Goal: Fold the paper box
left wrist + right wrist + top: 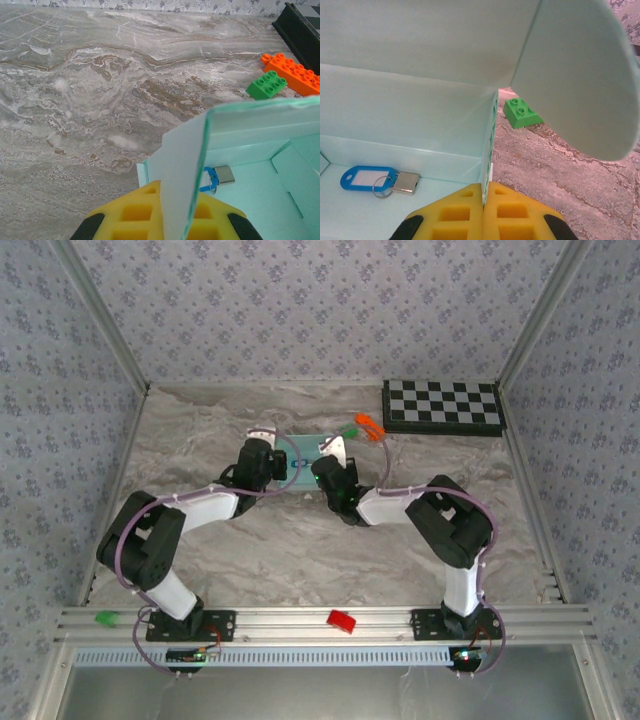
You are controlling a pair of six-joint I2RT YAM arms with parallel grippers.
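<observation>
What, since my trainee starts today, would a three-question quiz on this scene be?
1. True or false: both arms' jaws are shut on panels of the paper box.
2. What lies inside the box?
3. The green brick is: A in the box; B on the table outside the box; C held by an arm.
Key: 1 true; 2 a blue key tag; 3 B.

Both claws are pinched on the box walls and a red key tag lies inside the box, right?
Not quite: the key tag is blue, not red, as the right wrist view shows. It does lie inside the paper box, and the left claw and right claw are each pinched on a wall.
</observation>
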